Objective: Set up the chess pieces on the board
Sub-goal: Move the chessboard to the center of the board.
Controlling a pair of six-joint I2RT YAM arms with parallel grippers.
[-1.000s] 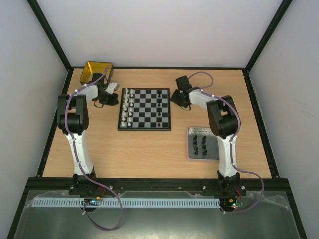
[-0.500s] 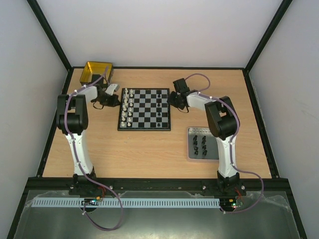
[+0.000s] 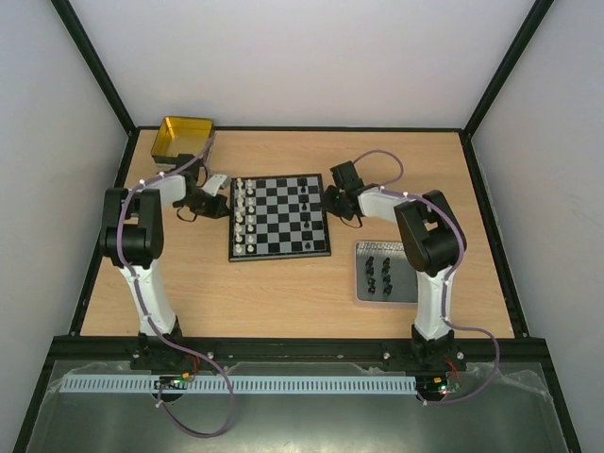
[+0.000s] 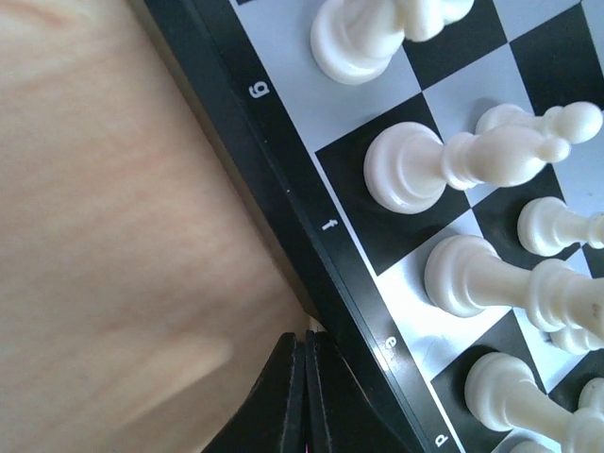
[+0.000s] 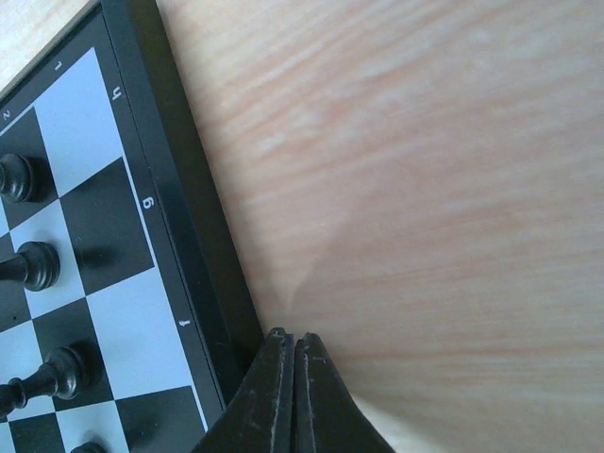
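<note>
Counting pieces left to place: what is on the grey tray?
Several black chess pieces sit on the grey tray; the right arm covers its right edge, so any there are hidden.

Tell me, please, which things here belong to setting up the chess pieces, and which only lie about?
For the job:
- board
- white pieces on it
- black pieces waiting on the grey tray

Lying about:
- yellow tin

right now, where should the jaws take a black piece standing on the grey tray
By its upper body, straight down from above: the black pieces stand in close rows on the tray, so a side approach would likely knock neighbours.
</note>
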